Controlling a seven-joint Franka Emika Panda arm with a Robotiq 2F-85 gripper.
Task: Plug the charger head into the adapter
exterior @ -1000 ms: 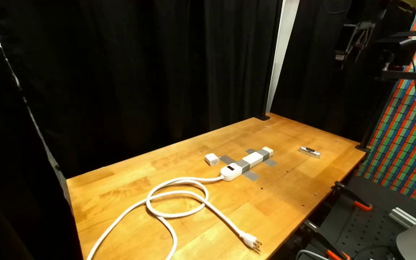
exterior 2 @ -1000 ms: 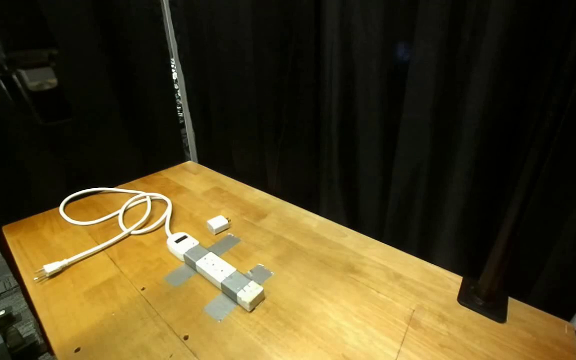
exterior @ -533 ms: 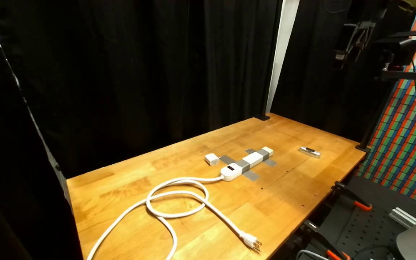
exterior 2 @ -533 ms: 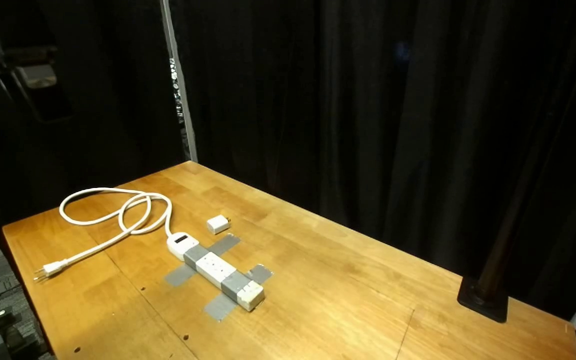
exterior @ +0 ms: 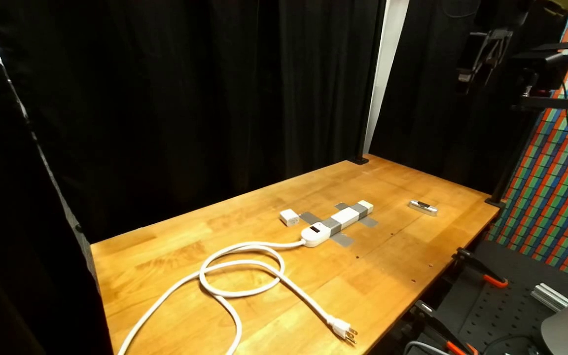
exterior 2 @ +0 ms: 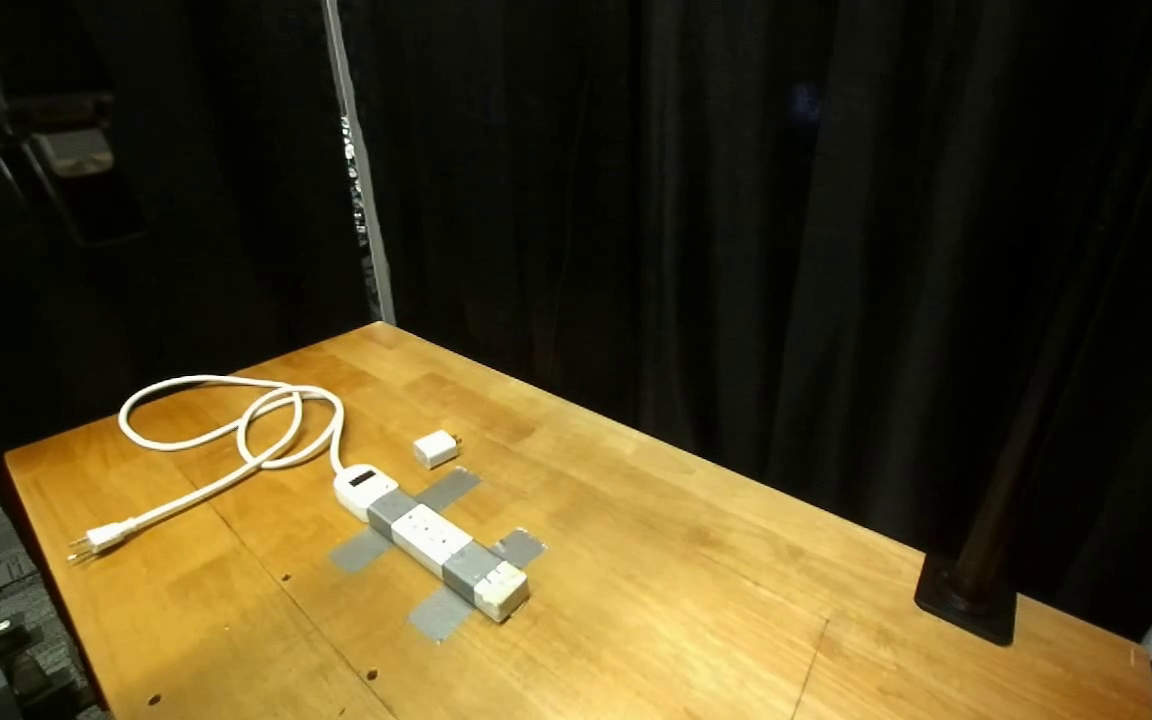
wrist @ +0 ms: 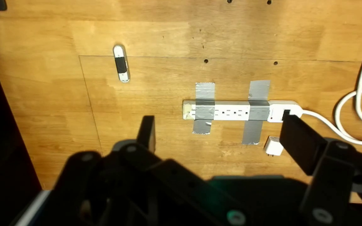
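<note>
The charger head point(exterior: 290, 217), a small white block, lies on the wooden table in both exterior views. In the wrist view the charger head point(wrist: 272, 147) has its two prongs facing away from the adapter point(wrist: 231, 108), and the right finger overlaps its edge in the picture. Grey tape holds the white adapter point(exterior 2: 431, 535) to the table, sockets upward, with one end socket partly covered. High above the tabletop hangs my gripper point(wrist: 220, 130), its fingers wide apart and nothing between them. In an exterior view the dark gripper point(exterior: 483, 61) is hard to make out.
A white cable point(exterior: 242, 295) loops over the table, ending in a three-prong plug point(exterior 2: 108, 537). A small silver object with a dark band point(wrist: 121, 65) lies beyond the adapter. Orange-handled clamps point(exterior: 481, 268) grip the table edge. A black post foot point(exterior 2: 966, 600) stands at a corner.
</note>
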